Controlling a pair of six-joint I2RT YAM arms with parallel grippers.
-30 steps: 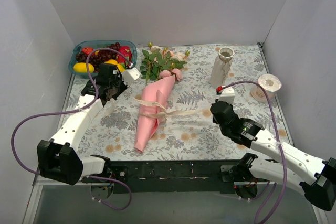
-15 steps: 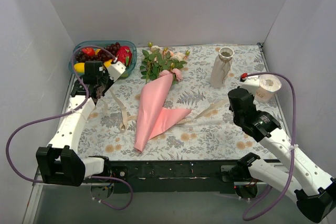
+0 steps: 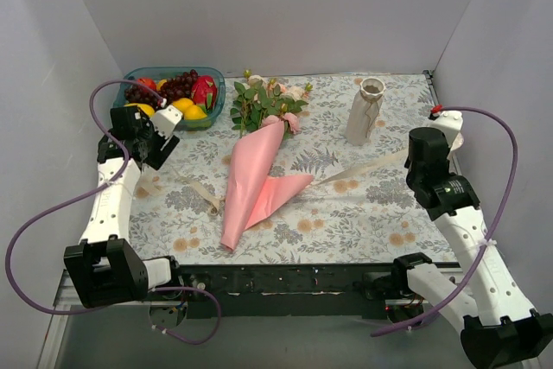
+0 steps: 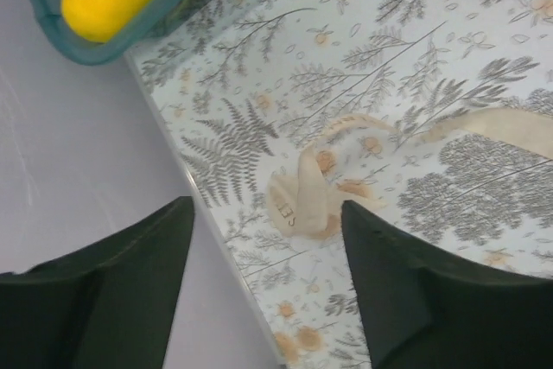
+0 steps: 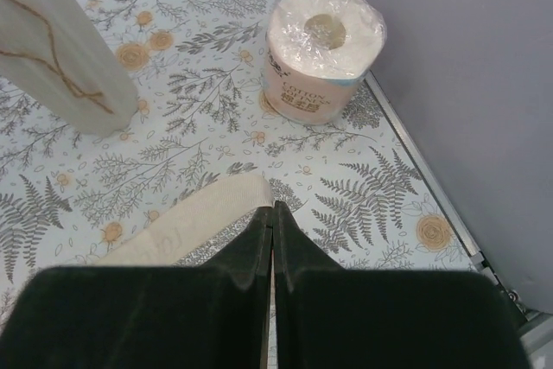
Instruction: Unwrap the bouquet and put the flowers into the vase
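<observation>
The left gripper [image 4: 263, 213] is released: its jaws stand apart with nothing between them. It hangs well left of the bouquet [image 3: 249, 187], above a loose loop of ribbon [image 4: 304, 200] that lies on the cloth [image 3: 346, 213] and is not touched.

The bouquet lies flat between the two arms. Its long axis runs from the pointed near end, leaning right, to the flowers [image 3: 263, 103] at the far end. One flap of paper [image 3: 289, 187] lies spread to the bouquet's right. The rest forms a cone round the stems.

The vase [image 3: 365, 110] stands upright, right of the bouquet's far end and apart from it.

The right gripper [image 5: 273, 206] is clenched on the ribbon's right-hand end, well right of the bouquet and to the right of the vase.

Judged next step: spread the cone. The left gripper is free and looks the nearer, so it should approach from the bouquet's left, across the long axis.
</observation>
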